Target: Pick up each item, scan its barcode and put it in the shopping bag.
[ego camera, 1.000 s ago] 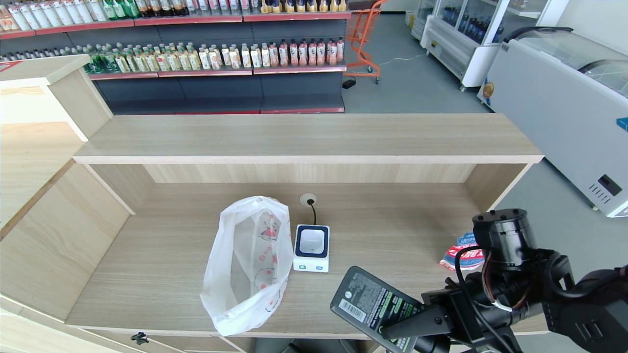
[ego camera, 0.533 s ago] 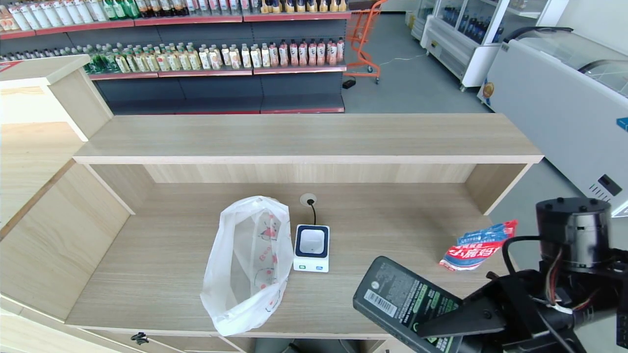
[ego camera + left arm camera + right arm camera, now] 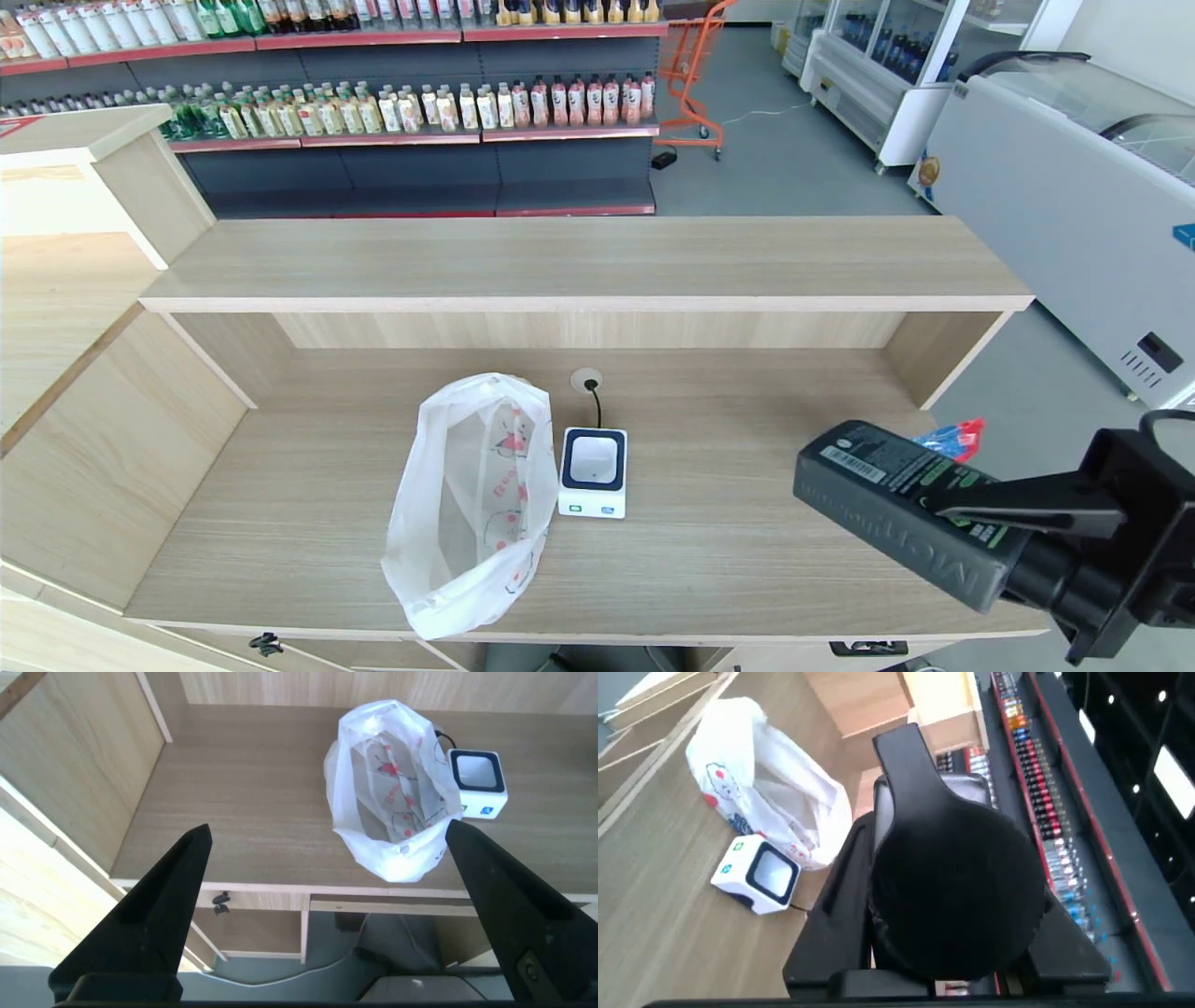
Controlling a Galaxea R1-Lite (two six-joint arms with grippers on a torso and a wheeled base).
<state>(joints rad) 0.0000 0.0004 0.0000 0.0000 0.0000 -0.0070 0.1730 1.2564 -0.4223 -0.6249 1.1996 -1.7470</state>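
My right gripper is shut on a dark grey pack with a white barcode label and green print. It holds the pack in the air over the counter's right end, well right of the scanner. The white, dark-framed scanner stands mid-counter, right beside the open white shopping bag. In the right wrist view the pack sits between the fingers, with the bag and scanner to the left. My left gripper hangs open and holds nothing, near the counter's front edge, with the bag and scanner beyond it.
A red and blue packet lies at the counter's right edge, mostly hidden behind the held pack. A raised wooden ledge runs along the counter's back, and side walls close both ends. The scanner's cable runs to a hole behind it.
My right arm swung right and upward with the dark pack, away from the scanner. The pack turned and now covers most of the red and blue packet.
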